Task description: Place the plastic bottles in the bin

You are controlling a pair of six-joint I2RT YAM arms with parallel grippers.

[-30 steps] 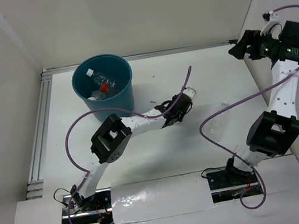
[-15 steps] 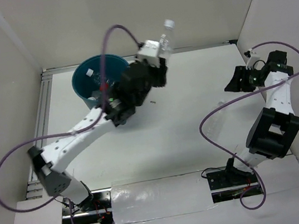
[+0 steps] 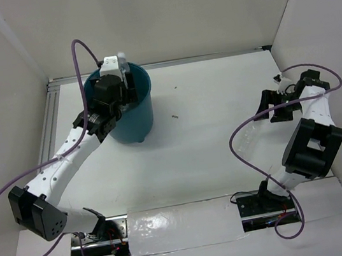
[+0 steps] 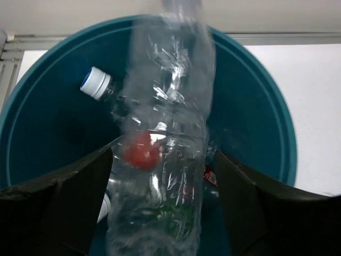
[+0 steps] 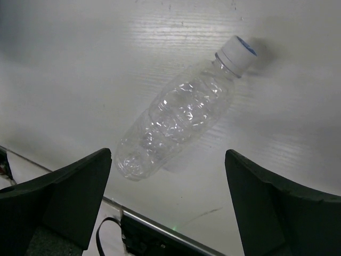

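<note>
The teal bin stands at the back left, and my left gripper hangs over its mouth. In the left wrist view that gripper is open, and a blurred clear bottle drops between its fingers into the bin. Other bottles lie inside, one white-capped and one red-capped. My right gripper is low over the table at the right. It is open and holds nothing. A clear bottle with a white cap lies on its side just beyond its fingertips.
An aluminium rail runs along the table's left side and another along the back. White walls close in on the left, back and right. Purple cables loop off both arms. A dark strip crosses the right wrist view's lower edge.
My left arm swung from mid-table up and back to the bin with a clear bottle, then opened. My right arm came down from the right wall toward the lying bottle.
</note>
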